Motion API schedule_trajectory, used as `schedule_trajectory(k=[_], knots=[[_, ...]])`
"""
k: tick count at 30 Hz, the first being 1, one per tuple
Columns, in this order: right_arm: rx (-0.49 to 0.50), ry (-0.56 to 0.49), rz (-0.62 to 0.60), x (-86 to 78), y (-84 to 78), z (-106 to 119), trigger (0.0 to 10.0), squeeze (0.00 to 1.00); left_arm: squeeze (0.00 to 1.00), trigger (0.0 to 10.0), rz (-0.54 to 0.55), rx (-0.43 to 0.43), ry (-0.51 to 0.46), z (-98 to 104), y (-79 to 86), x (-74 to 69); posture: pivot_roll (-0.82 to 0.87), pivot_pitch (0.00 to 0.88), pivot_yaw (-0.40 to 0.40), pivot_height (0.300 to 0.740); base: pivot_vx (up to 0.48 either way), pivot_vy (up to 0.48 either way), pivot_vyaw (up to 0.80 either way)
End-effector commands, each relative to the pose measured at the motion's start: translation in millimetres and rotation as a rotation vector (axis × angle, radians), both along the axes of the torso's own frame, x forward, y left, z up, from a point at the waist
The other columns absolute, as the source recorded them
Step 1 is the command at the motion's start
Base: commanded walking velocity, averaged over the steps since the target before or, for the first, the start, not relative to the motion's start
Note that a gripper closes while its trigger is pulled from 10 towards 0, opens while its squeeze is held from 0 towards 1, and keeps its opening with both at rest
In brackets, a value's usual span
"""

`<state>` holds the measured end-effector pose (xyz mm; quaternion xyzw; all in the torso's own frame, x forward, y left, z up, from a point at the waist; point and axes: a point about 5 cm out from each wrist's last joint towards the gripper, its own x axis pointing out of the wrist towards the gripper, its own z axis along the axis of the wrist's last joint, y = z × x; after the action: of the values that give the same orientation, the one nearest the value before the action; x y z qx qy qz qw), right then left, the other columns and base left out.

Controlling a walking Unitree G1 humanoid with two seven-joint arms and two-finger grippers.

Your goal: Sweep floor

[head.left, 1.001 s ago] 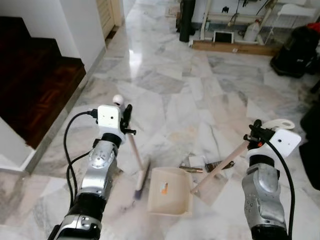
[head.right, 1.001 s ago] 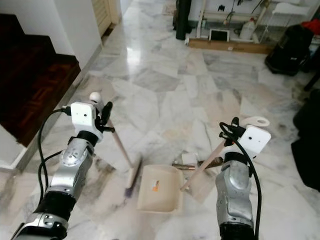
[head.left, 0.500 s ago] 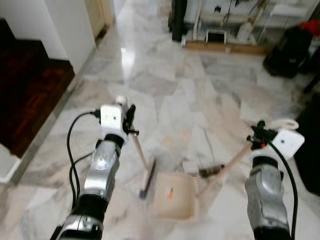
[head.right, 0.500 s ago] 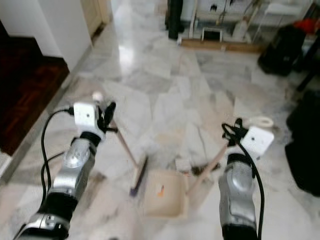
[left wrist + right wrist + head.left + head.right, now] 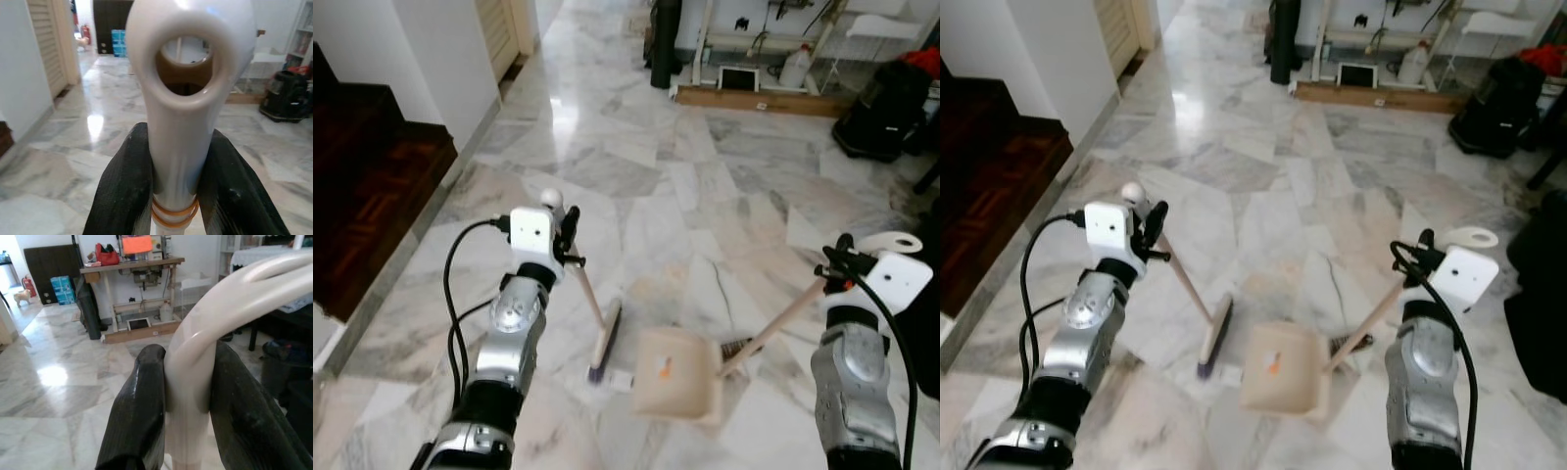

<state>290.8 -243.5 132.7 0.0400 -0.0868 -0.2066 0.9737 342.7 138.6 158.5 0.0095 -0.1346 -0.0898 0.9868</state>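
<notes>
left gripper [image 5: 564, 227]: pinching the broom handle [image 5: 583, 290] just under its looped end, fingers [image 5: 128, 186] pressed on both sides.
broom [image 5: 604, 338]: head down on the marble floor [image 5: 636, 186], touching it beside the dustpan's left edge; white scrap [image 5: 622, 382] lying by the bristles.
dustpan [image 5: 677, 373]: held just above the floor between the arms, mouth toward the broom.
right gripper [image 5: 836, 262]: clamped on the dustpan handle [image 5: 773, 325] near its hooked top.
handling: both light, stiff, smooth plastic; likely to twist in grip, so hold high on the handles.
vs 1.0 s ago: dustpan further right relative to the broom, dark debris [image 5: 736, 347] now mostly hidden behind its rim.
</notes>
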Motion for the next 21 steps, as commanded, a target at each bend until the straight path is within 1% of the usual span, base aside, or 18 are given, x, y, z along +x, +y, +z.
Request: schedule_trajectory(k=[1, 3, 4, 9, 10, 11, 13, 15, 18, 21], knots=[[-0.011, -0.034, -0.042, -6.3, -14.1, 7, 10.0, 0.0, 0.22, 10.0, 0.001, 0.008, -0.044, 9, 0.7, -0.9, 0.03, 0.109, -0.002, 0.74, 0.0, 0.0, 0.0], [-0.017, -0.031, -0.057, -9.1, -20.0, 7, 10.0, 0.0, 0.23, 10.0, 0.002, 0.008, -0.043, 9, 0.6, -1.1, 0.03, 0.11, -0.002, 0.74, 0.0, 0.0, 0.0], [-0.017, -0.031, -0.057, -9.1, -20.0, 7, 10.0, 0.0, 0.23, 10.0, 0.002, 0.008, -0.043, 9, 0.6, -1.1, 0.03, 0.11, -0.002, 0.74, 0.0, 0.0, 0.0], [-0.089, -0.001, -0.079, -18.0, -27.3, 5, 10.0, 0.0, 0.23, 10.0, -0.002, 0.007, -0.042, 8, 0.5, -1.6, 0.03, 0.112, -0.002, 0.74, 0.0, 0.0, 0.0], [-0.091, -0.002, -0.085, -21.7, -29.2, 4, 10.0, 0.0, 0.24, 10.0, -0.001, 0.008, -0.041, 8, 0.7, -1.6, 0.03, 0.113, -0.002, 0.74, 0.0, 0.0, 0.0], [-0.091, -0.002, -0.085, -21.7, -29.2, 4, 10.0, 0.0, 0.24, 10.0, -0.001, 0.008, -0.041, 8, 0.7, -1.6, 0.03, 0.113, -0.002, 0.74, 0.0, 0.0, 0.0], [-0.086, -0.008, -0.093, -29.2, -32.4, 3, 10.0, 0.0, 0.24, 10.0, 0.0, 0.009, -0.041, 8, 1.1, -1.5, 0.02, 0.115, -0.003, 0.74, 0.0, 0.0, 0.0], [-0.105, 0.017, -0.099, -37.6, -36.7, -1, 10.0, 0.0, 0.24, 10.0, 0.001, 0.01, -0.041, 8, 1.3, -1.5, 0.02, 0.116, -0.004, 0.74, 0.0, 0.0, 0.0], [-0.105, 0.027, -0.106, -44.5, -40.3, -6, 10.0, 0.0, 0.25, 10.0, -0.002, 0.009, -0.041, 8, 0.5, -1.7, 0.03, 0.115, -0.004, 0.74, 0.0, 0.0, 0.0], [-0.094, 0.023, -0.101, -48.7, -40.0, -10, 10.0, 0.0, 0.25, 10.0, -0.006, 0.006, -0.043, 9, -0.1, -1.9, 0.03, 0.117, -0.005, 0.74, 0.0, 0.0, 0.0]])
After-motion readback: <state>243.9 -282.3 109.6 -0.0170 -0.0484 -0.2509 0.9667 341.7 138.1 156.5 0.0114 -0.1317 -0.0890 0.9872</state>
